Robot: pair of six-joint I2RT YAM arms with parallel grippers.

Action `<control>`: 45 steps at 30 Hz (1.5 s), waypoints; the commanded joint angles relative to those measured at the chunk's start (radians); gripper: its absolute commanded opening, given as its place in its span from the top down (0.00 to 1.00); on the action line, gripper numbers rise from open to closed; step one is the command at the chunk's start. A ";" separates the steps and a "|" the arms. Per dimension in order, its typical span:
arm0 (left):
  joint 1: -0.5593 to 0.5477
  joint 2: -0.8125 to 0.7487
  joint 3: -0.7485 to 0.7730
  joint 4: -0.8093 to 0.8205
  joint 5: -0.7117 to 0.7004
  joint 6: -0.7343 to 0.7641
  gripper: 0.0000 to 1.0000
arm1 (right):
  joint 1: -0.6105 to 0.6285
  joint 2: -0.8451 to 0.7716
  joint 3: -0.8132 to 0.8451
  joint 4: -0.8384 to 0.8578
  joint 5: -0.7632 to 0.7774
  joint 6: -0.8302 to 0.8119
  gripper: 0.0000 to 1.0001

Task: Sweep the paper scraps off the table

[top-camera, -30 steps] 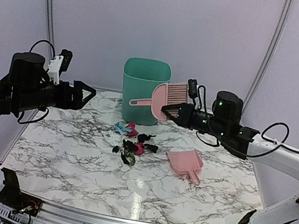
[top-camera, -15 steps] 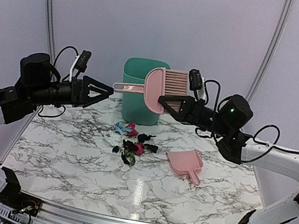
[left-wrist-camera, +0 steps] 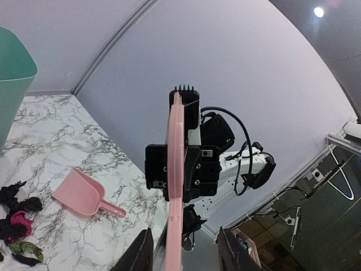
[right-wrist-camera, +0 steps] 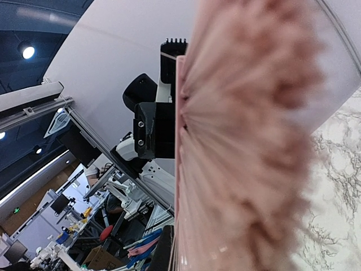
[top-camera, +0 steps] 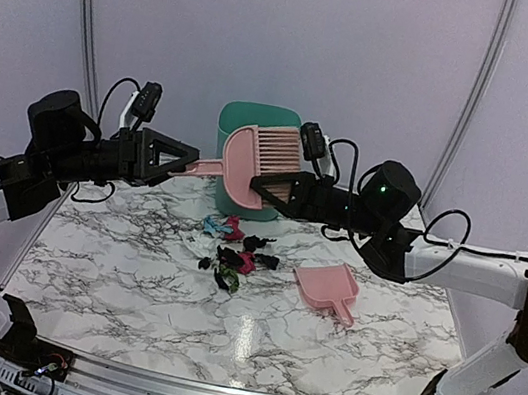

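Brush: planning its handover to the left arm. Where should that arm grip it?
The slim handle, approached from the left: it juts free toward the left claw, open astride it edge-on, while the right claw occupies the bristle head.

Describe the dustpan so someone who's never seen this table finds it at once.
On the marble table, look right of the heap of paper scraps. The dustpan lies flat there: a pink scoop with a short handle, unlike the ribbed pink brush held in the air.
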 commanded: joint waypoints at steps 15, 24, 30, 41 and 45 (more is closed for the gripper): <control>-0.010 0.010 -0.032 0.051 0.017 -0.017 0.70 | 0.022 0.002 0.079 -0.082 0.040 -0.083 1.00; -0.010 0.021 -0.029 0.051 0.020 -0.014 0.83 | 0.022 0.000 0.087 -0.113 0.044 -0.104 1.00; -0.011 0.020 -0.034 0.051 0.012 -0.021 1.00 | 0.023 -0.001 0.071 -0.094 0.053 -0.106 1.00; -0.009 -0.054 -0.054 -0.072 -0.149 0.009 1.00 | 0.019 -0.069 0.130 -0.572 0.244 -0.433 0.28; -0.008 -0.129 -0.034 -0.281 -0.325 0.105 1.00 | 0.016 -0.125 0.137 -0.791 0.391 -0.534 0.23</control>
